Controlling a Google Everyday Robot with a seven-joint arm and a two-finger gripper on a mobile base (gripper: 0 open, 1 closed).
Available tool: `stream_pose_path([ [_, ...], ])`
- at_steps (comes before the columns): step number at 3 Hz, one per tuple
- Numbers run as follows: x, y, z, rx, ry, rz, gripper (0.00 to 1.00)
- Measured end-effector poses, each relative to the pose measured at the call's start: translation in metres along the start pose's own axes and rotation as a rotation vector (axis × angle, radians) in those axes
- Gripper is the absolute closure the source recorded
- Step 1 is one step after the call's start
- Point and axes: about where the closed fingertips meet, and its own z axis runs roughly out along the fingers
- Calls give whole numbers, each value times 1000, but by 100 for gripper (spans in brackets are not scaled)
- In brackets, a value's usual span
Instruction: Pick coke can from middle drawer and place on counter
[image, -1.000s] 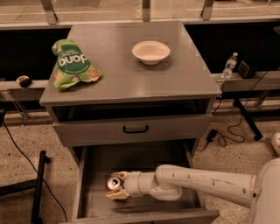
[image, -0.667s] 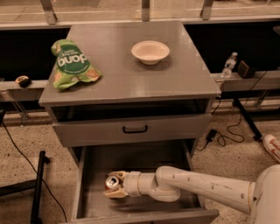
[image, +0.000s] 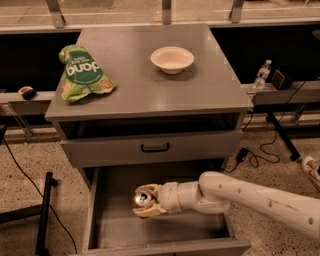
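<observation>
Coke can (image: 140, 199) body hidden within end effector (image: 143, 201) over middle drawer (image: 150, 231); arm (image: 260, 198) cropped right.

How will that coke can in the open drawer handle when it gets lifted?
The coke can looks rigid, so it probably holds shape in the gripper closed on it inside the middle drawer. Its smooth round side may slip, and set sideways on the counter it would likely roll.

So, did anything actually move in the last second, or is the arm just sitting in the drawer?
The gripper, now shut on the coke can, has risen a little and shifted slightly right above the floor of the middle drawer, carrying the can with it. The can was newly grasped; nothing was released. The counter, white bowl, green chip bag and closed drawer front are unchanged.
</observation>
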Motion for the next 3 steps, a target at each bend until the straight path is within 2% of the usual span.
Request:
stream_pose_path([
  [1, -47, -12, -77, 25, -1, -62, 100],
  [2, -56, -4, -80, -2, -12, -74, 100],
  [3, -55, -5, -79, 0, -11, -73, 100],
])
